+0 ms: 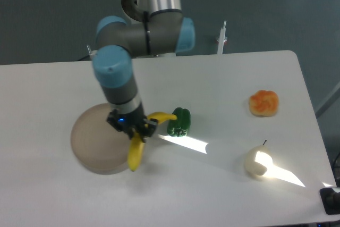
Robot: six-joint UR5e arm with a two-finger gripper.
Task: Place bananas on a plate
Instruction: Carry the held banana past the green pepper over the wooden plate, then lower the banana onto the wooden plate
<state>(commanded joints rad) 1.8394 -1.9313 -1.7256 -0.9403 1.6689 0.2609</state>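
We see the hand [132, 126] pointing straight down, fingers closed around the bananas [139, 141] at the joint of the V. One banana hangs down below the hand, its tip over the near right edge of the plate [93, 139]; the other sticks out sideways to the camera's right, toward the green pepper [179, 122]. We can't tell whether the bunch touches the plate or is held just above it. The plate sits mostly to the left of and beneath the hand, flat on the white table [212, 89], and the hand is over its right rim. The pepper lies just right of the hand, close to the sideways banana's tip but apparently apart from it. Further right, well apart from the hand, we see the orange lumpy fruit [264, 103] near the table's right edge, and the pale pear [255, 162] nearer the camera, lit by a bright strip of light running across the table.
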